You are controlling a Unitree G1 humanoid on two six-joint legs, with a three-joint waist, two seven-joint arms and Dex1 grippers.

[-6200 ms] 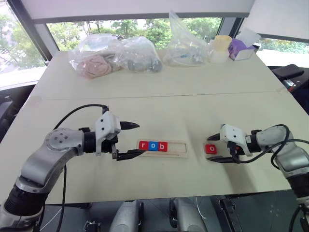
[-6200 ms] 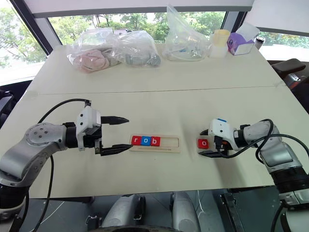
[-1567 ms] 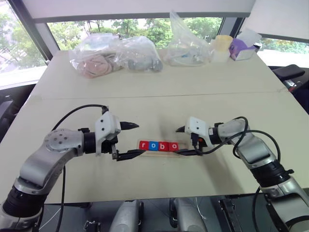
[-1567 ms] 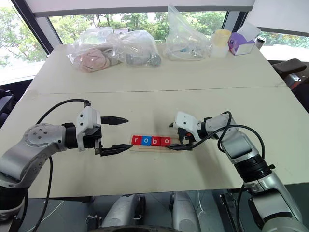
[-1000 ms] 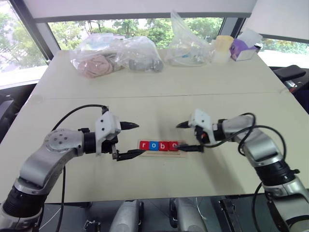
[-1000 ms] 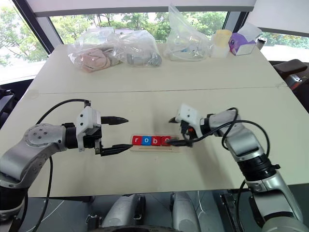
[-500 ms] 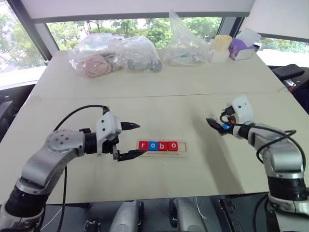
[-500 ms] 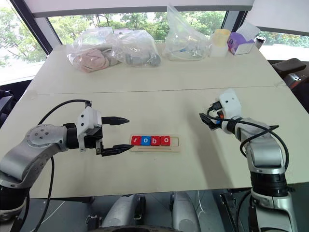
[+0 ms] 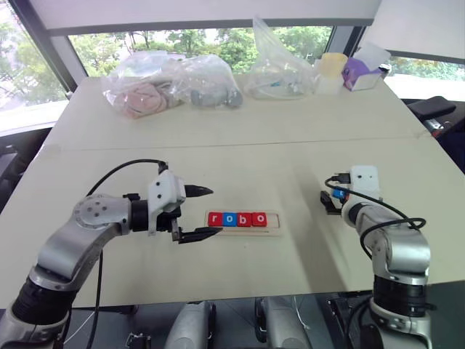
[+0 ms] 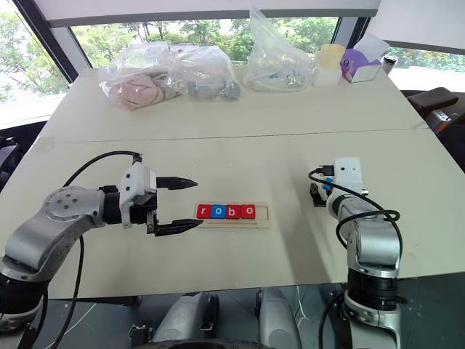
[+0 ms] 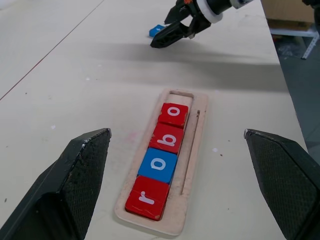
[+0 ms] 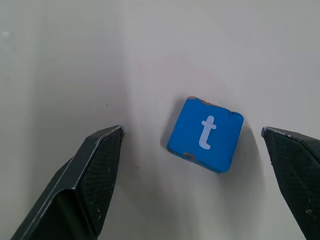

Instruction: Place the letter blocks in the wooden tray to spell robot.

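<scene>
Tray: the wooden tray [image 9: 245, 221] lay at centre frame on the pale worktop [image 9: 240, 160], its long side running left to right in the head views.
Blocks placed: four letter blocks [image 11: 161, 152] sat touching in the slot, reading r, o, b, o: red, blue, red, red. One gap stood empty at the tray's right end in the head views, judged to be the place for the last letter.
Last block: the blue t block [image 12: 205, 133] lay flat on the worktop, well apart from the tray, at right of centre in the head views, letter up and a little askew.
Right hand: the right hand [image 12: 192, 172] hung over the t block with its fingers spread wide on either side, holding nothing. That straddle looked like a set-up for a pinch across the block's flat sides.
Left hand: the left hand [image 9: 201, 214] stood wide and empty just beside the tray's left end, pointing along it, probably parked there to steady the tray.
View differences: the right wrist view gave the letter and the block's tilt, which the head views hid behind the wrist. The left wrist view showed the empty slot end and, in its upper part, the right hand above the block.
Background: clear plastic bags [image 9: 174, 83] lay along the upper part of the frame.
</scene>
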